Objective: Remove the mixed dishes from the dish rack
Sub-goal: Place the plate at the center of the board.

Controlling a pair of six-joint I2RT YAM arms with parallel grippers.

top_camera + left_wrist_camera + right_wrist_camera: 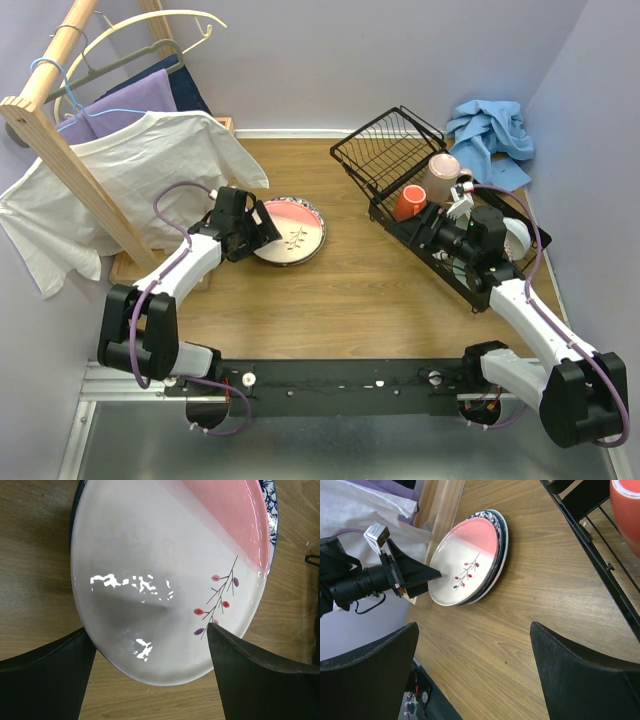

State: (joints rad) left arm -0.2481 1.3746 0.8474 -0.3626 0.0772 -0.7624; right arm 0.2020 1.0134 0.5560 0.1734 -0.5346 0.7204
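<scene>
The pink-and-cream plate (295, 232) with a leaf sprig lies on top of patterned plates (270, 505) on the table, left of centre. My left gripper (150, 628) is open, its fingers on either side of the plate's near rim (262, 228). The black wire dish rack (385, 150) stands at the right and holds an orange mug (408, 202), a pink mug (443, 172) and a white bowl (516, 238). My right gripper (432, 232) is open and empty over the rack's near side. In the right wrist view it (474, 627) faces the plate stack (467, 562) across bare wood.
A wooden clothes stand (75, 160) with a white T-shirt (130, 180), a purple garment and hangers fills the left. A blue cloth (490, 135) lies behind the rack. Purple walls close in at the back and right.
</scene>
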